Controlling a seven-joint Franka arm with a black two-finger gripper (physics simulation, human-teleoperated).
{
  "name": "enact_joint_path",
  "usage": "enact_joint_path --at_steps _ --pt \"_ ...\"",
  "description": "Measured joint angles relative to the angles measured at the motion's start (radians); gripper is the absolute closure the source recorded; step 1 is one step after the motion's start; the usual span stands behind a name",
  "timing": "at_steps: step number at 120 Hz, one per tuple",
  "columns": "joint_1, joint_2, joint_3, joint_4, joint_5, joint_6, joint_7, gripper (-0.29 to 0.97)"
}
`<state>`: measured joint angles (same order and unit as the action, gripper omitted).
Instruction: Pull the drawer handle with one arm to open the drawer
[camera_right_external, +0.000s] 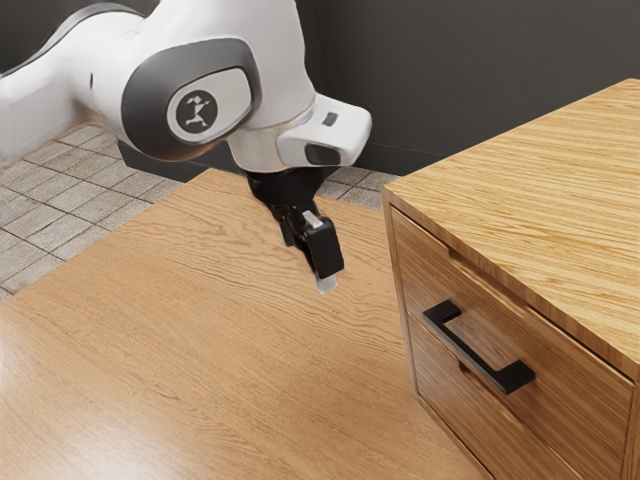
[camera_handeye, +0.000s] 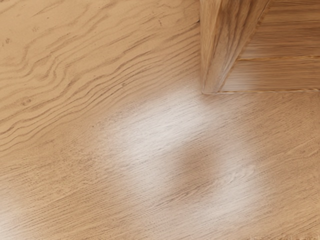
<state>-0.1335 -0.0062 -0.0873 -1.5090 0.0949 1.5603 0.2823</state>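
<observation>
A wooden cabinet (camera_right_external: 540, 180) stands at the exterior view's right, with two drawer fronts stacked on its near face. A black bar handle (camera_right_external: 478, 346) is mounted on the drawer front (camera_right_external: 440, 275), which sits flush with the cabinet. My gripper (camera_right_external: 325, 280) hangs above the table, pointing down, to the left of the cabinet's front corner and a short way from the handle. It holds nothing. In the wrist view the cabinet's lower corner (camera_handeye: 220, 50) rises from the table just ahead of my hand.
The wooden table (camera_right_external: 180, 340) stretches out to the left of and below the gripper. A tiled floor (camera_right_external: 60, 200) and a dark wall (camera_right_external: 450, 70) lie behind. The cabinet's top overhangs the drawers.
</observation>
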Motion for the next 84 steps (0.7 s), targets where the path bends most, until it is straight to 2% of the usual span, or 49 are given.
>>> enact_joint_path --at_steps 8,18,30,37,46,59,70,84 --pt "-0.03 -0.008 0.001 -0.021 0.005 0.001 0.052 0.0" --pt "-0.072 -0.12 0.004 -0.172 0.043 0.022 0.123 0.0" --pt "-0.104 -0.257 0.025 -0.417 0.077 0.179 0.246 0.0" --pt "-0.142 -0.32 0.061 -0.504 0.087 0.281 0.321 0.0" --pt "-0.177 -0.352 0.094 -0.55 0.095 0.404 0.416 0.0" --pt "-0.224 -0.359 0.097 -0.566 0.094 0.55 0.569 0.0" --pt "-0.248 -0.411 0.093 -0.616 0.096 0.622 0.681 0.0" --pt "-0.333 -0.449 0.091 -0.647 0.097 0.671 0.807 0.0"
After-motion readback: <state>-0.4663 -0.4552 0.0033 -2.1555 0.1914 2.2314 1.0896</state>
